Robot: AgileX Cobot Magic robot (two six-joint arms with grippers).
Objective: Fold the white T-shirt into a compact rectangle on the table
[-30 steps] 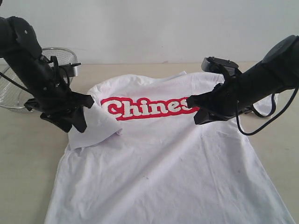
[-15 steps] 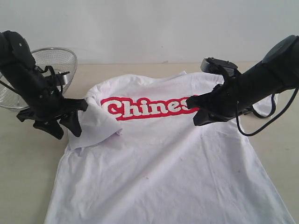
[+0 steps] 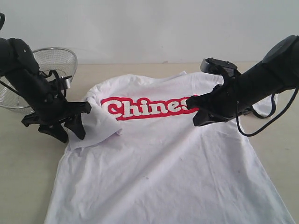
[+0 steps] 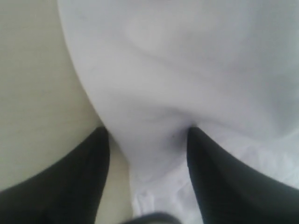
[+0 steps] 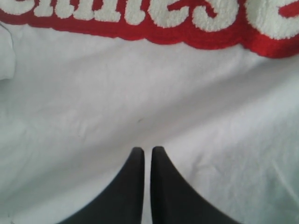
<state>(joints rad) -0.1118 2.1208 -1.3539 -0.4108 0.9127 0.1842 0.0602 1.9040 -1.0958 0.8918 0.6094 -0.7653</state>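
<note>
We log left fingers (image 4: pixel 79 177) half open, empty, now lowered to folded sleeve (image 3: pixel 96 126) edge; right fingers (image 5: pixel 131 186) unmoved, shut, empty above white T-shirt (image 3: pixel 163 163). Beige worktop (image 3: pixel 28 177), white wall (image 3: pixel 149 28).

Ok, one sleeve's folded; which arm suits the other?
Probably right: the right gripper hangs shut over the shirt on the unfolded side; the left gripper is open at the folded sleeve.

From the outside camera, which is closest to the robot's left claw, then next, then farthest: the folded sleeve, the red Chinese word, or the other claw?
1. Folded sleeve: on the left, right beside the left gripper.
2. Red "Chinese" lettering: across the chest, in the middle.
3. Right gripper: on the right, by the far end of the lettering.
</note>
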